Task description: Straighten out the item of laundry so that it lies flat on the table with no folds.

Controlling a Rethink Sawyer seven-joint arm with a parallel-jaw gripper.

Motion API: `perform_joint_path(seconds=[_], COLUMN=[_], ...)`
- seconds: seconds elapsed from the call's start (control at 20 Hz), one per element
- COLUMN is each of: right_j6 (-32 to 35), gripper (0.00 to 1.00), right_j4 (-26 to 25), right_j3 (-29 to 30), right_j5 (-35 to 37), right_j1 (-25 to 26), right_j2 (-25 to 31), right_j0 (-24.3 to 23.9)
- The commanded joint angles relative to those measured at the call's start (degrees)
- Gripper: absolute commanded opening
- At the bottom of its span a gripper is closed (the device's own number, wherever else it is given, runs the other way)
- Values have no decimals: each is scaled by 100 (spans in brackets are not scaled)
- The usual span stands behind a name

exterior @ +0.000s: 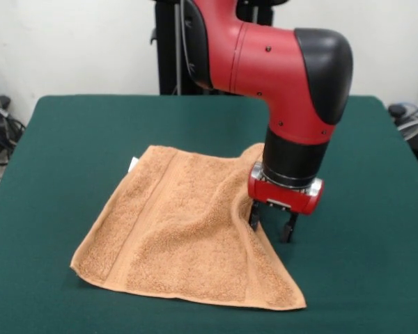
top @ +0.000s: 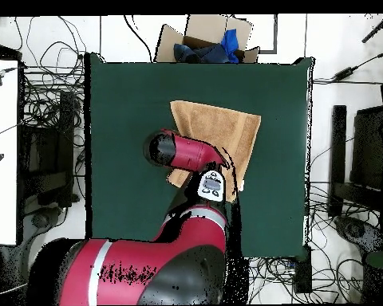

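The tan towel [exterior: 188,229] lies spread near the middle of the green desk [exterior: 70,139], turned only slightly from the desk's edges so that its sides, not its corners, face the desk's sides; in the front view one corner points toward the near right and another toward the near left. Its long axis is hard to call, since the cloth looks nearly square from here. A flat woven band runs along its left side and another along the right. A small white tag [exterior: 133,164] sticks out at the far left edge; no writing on it can be read. The towel is not flat: a ridge of cloth rises along its right side and runs up to the tool [exterior: 272,224]. The tool's two dark fingers [exterior: 288,227] point straight down, parted by a wide gap, at the towel's right edge, touching or pinching the raised fold; I cannot tell whether they grip it.
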Motion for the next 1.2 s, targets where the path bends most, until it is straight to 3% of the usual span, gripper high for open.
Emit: perform_joint_path(seconds=[0.05,0.5,0.95,1.2], right_j6=[833,1352,1455,1612], gripper=[100,100,100,100], right_j4=[172,747,1253,1620], right_j3=[-264,-284,-349,-561], right_j5=[-546,-244,-238,-216], right_j1=[1135,919,935,1077], right_j2=[1149,1237,1503,1352], right_j0=[-142,129,142,380])
